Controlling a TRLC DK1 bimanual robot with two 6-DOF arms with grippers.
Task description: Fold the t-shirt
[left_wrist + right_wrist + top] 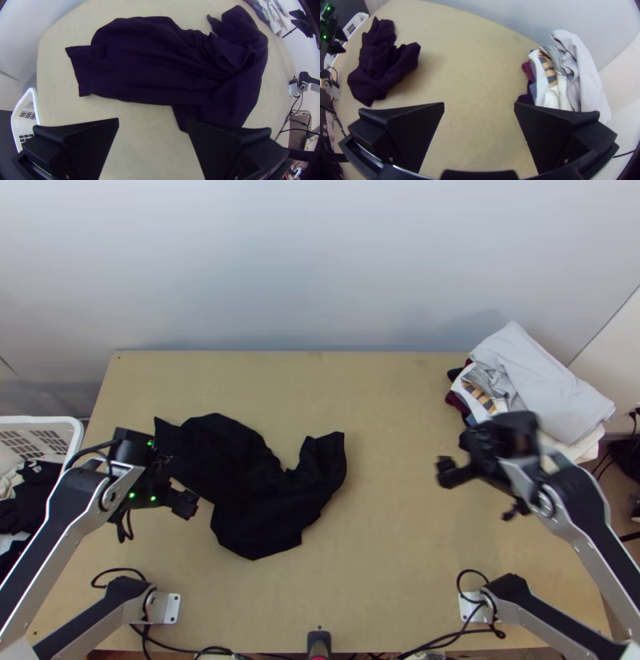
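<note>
Black t-shirt lies bunched inside the table's edges. Left gripper: beside it, jaws wide. Right gripper: jaws wide, bare wood between.

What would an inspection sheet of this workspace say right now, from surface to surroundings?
Surface: light wooden table, no damage seen.
Job's things: black t-shirt, rumpled, not neatly folded, left of middle.
Clutter: mixed clothes pile, far right corner.
Grippers: left gripper open beside the shirt; right gripper open near the pile; both empty.
Cables: black cables, near edge and arm bases.
Surroundings: white basket holding clothes, beyond left edge; pale wall behind.
</note>
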